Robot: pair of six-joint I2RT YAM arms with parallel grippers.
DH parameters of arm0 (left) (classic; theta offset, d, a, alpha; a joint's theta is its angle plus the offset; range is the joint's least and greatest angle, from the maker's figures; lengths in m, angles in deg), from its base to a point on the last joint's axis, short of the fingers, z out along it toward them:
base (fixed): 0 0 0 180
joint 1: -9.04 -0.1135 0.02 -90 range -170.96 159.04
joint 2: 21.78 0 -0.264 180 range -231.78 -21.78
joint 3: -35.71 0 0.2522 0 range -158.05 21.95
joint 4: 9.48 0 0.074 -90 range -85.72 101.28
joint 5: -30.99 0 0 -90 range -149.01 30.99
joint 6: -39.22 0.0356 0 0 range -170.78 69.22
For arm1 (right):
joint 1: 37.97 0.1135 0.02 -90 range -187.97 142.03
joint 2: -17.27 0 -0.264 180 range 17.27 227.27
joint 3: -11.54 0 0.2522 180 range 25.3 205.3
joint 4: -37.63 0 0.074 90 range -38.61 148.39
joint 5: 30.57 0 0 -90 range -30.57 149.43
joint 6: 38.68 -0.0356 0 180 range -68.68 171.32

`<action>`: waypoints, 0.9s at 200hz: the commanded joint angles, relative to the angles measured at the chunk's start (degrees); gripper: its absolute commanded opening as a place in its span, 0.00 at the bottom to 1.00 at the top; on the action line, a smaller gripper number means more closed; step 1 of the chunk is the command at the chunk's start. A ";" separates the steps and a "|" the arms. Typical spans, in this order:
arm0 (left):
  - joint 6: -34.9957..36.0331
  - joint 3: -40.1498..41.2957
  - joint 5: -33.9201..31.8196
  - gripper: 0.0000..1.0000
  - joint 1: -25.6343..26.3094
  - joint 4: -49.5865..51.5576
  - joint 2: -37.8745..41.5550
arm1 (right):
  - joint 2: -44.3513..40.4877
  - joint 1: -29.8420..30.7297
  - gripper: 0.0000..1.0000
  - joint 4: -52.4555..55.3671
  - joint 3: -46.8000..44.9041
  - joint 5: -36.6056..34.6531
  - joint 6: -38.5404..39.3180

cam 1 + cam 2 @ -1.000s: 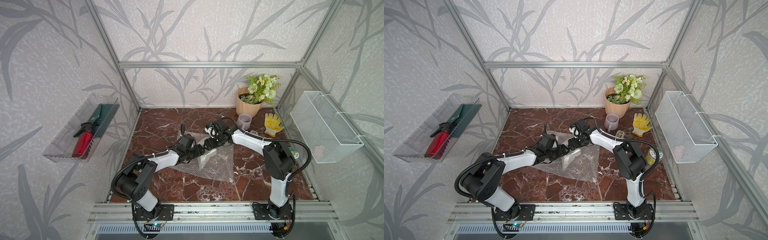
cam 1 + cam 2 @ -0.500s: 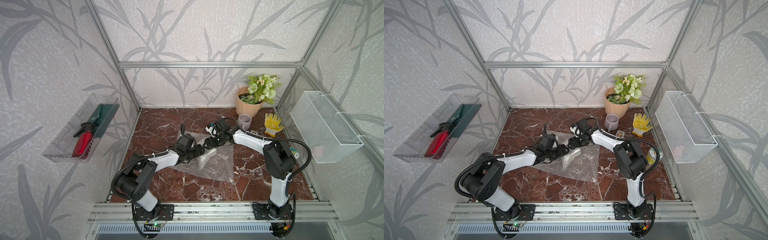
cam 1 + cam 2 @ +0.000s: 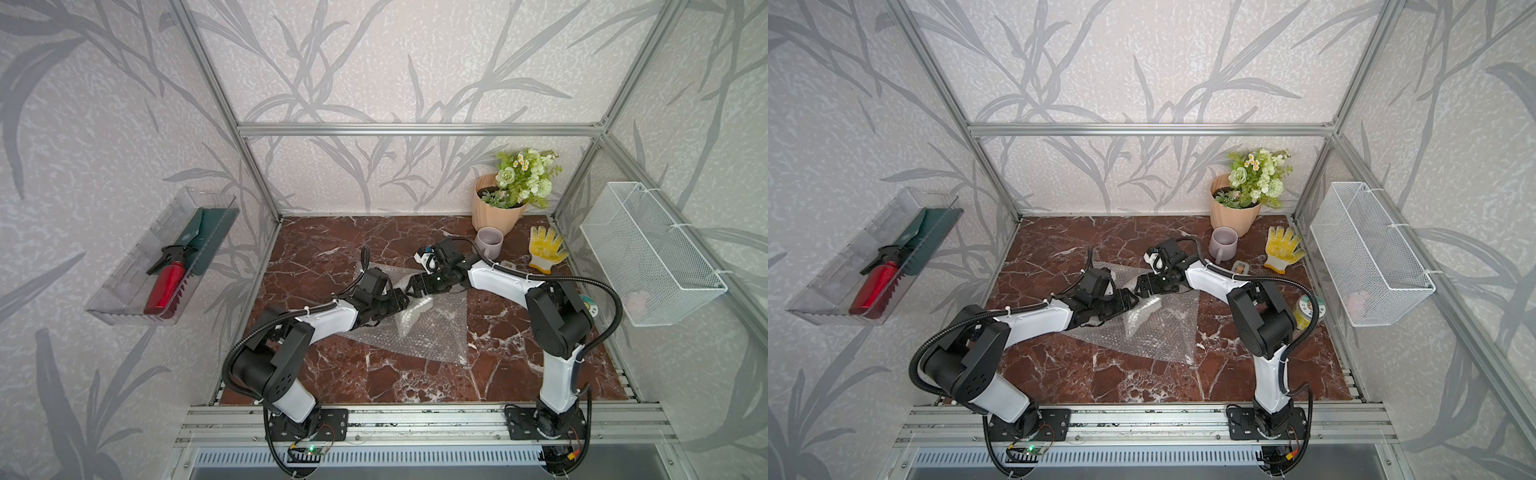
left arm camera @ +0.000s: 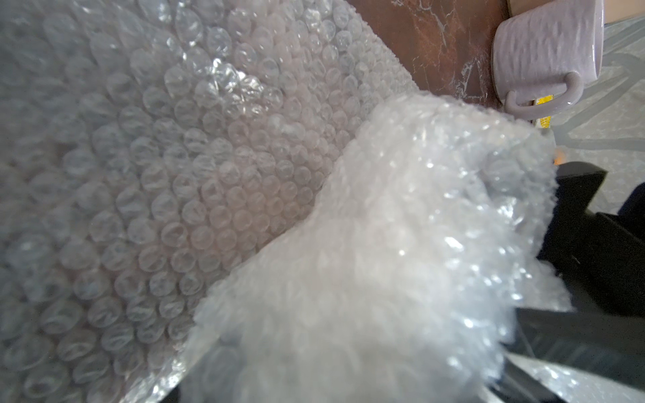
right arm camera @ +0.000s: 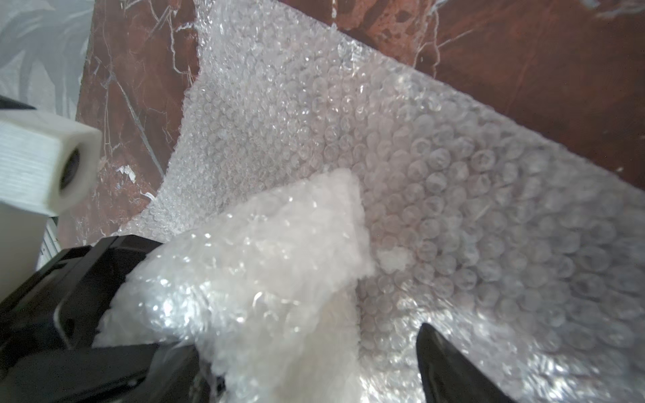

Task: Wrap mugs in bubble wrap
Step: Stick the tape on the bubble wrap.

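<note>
The left gripper [image 3: 401, 300] clasps bunched bubble wrap [image 5: 265, 265] at the middle of the table [image 3: 332, 374]. The right gripper [image 3: 417, 286], facing it, stands wide, one finger [image 5: 443, 366] clear of the bunch. Both arms have barely shifted from a second ago. The lilac mug [image 3: 488, 242] stands bare beside the flowerpot [image 3: 492, 214].

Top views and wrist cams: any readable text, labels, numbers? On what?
No text can be read in any view.
Round label on the green trowel: too small to read.
Print on the green-and-yellow roll: too small to read.
Lilac mug, bubble wrap, yellow glove: no print seen.
</note>
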 commanded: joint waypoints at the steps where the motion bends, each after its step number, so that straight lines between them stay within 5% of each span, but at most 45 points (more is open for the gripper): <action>1: 1.76 1.14 -1.07 0.68 0.35 8.03 -2.23 | -2.03 -1.55 0.87 -7.32 -0.28 -0.04 -2.57; 105: 1.85 0.88 -1.16 0.68 0.37 8.42 -2.22 | -2.40 -3.11 0.90 -15.83 -4.13 6.68 -6.26; 180: 1.80 0.96 -1.03 0.67 0.38 8.49 -2.15 | -1.02 -2.76 0.99 -9.50 -1.44 -0.39 -6.12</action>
